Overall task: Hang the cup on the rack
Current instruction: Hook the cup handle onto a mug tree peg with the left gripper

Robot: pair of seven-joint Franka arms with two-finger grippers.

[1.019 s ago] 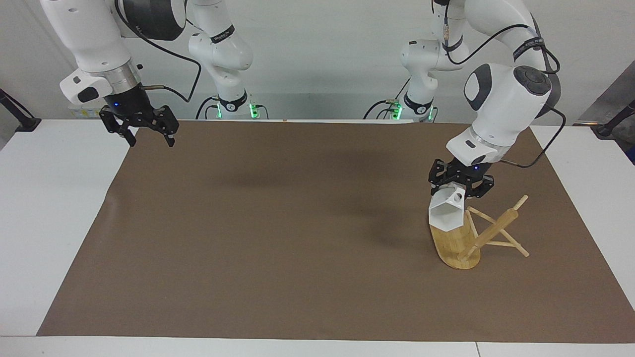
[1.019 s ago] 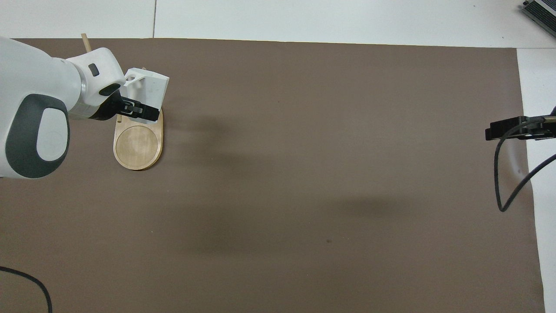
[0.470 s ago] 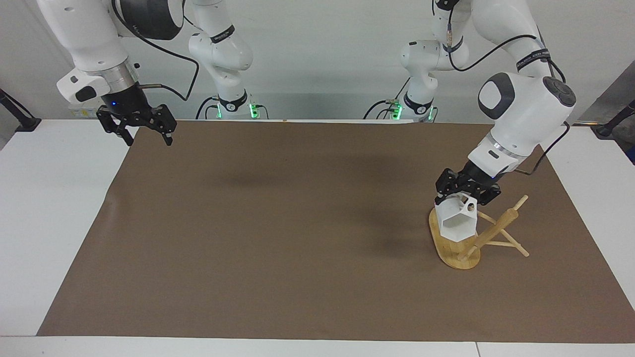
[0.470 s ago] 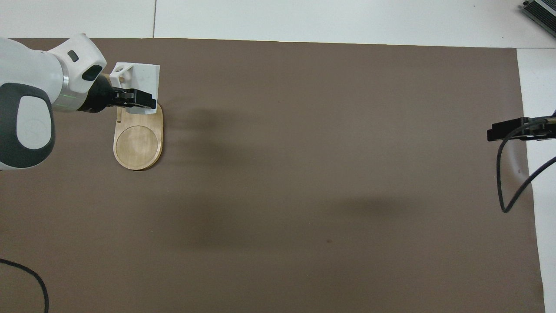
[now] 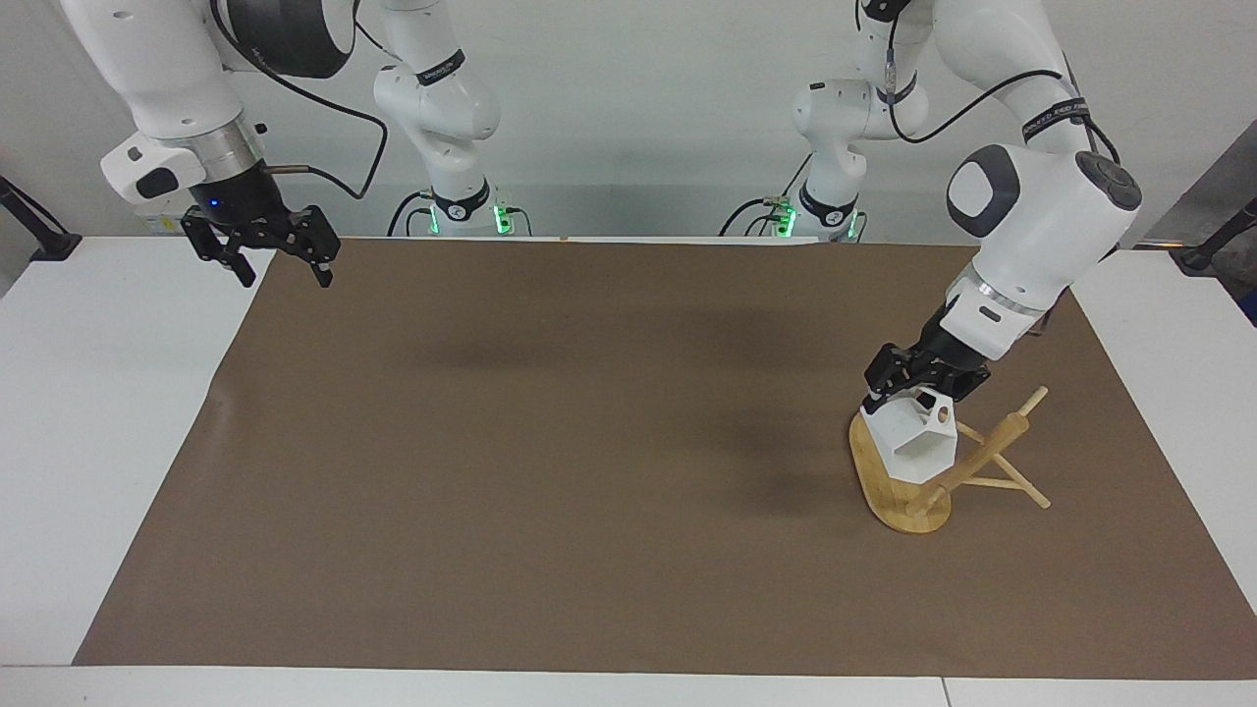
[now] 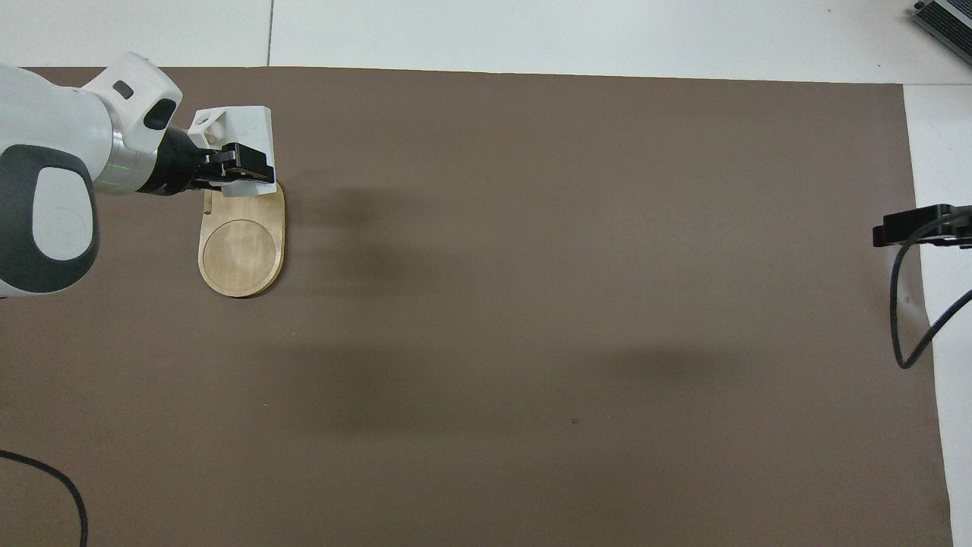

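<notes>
White cup (image 5: 916, 434) clamped in left gripper (image 5: 921, 381) over bamboo rack (image 5: 899, 486); thread handle hole squarely onto a peg (image 5: 1026, 401). Right gripper (image 5: 272, 259) idle, spread.

— What colours are on the table?

— A plain brown mat (image 5: 550, 442) covers most of it, with no pattern; the table (image 5: 88, 412) shows white along every edge.

— And the cup?

— The cup (image 5: 915, 439) is matte white all over, its facets shading to pale grey. The rack (image 5: 908, 486) is light honey bamboo; its oval base carries a paler round disc (image 6: 240, 252).

— The arms?

— Glossy white shells with dark grey panels and a silver ring at each wrist. The left gripper (image 5: 921, 385) and right gripper (image 5: 263, 247) are black, with black cables. Small green lights glow at both arm bases by the table's edge.
</notes>
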